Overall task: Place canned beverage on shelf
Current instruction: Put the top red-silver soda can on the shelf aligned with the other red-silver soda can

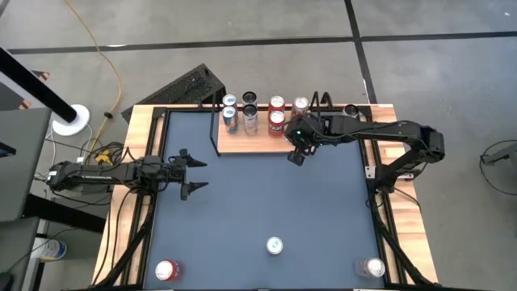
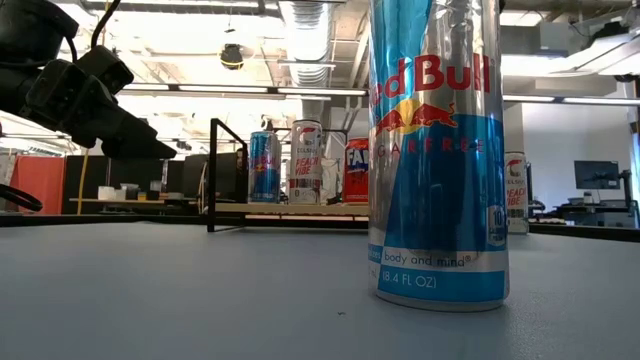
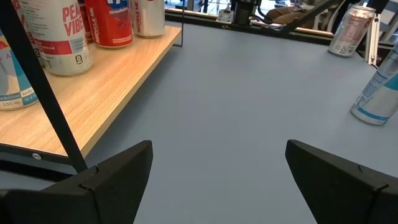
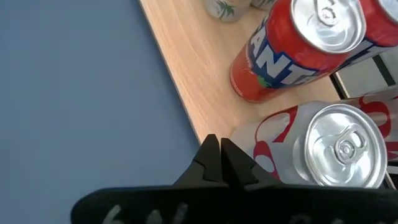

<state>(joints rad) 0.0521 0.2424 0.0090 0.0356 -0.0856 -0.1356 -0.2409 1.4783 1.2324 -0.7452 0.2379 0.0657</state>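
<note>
Left gripper (image 1: 196,171) hangs over the left part of the table (image 1: 258,202), fingers spread wide, holding nothing; this arm appears to be waiting.

Shelf (image 1: 242,141) lies along the table's far edge, near its middle. Several cans stand on it: two blue cans (image 1: 230,120) at its left end, two white cans (image 1: 250,120) next, then red cans (image 1: 277,121), with a white-and-red can (image 4: 323,146) by the shelf's right end.

Right gripper (image 1: 297,155) sits at the shelf's front right corner, fingers pressed together and empty, just beside that last can. Judgement: this can has been set down and let go.

Remaining work, as judged: three cans stand off the shelf along the table's near edge, a red can (image 1: 166,270) at the near left corner, a silver-topped can (image 1: 275,245) near the middle, and a pale can (image 1: 371,267) at the near right corner.

Limits of inspection: the exact count on the shelf is uncertain, since the right arm covers its right end from above. A large blue-and-silver can (image 2: 435,150) fills the low view and hides much behind it.
</note>
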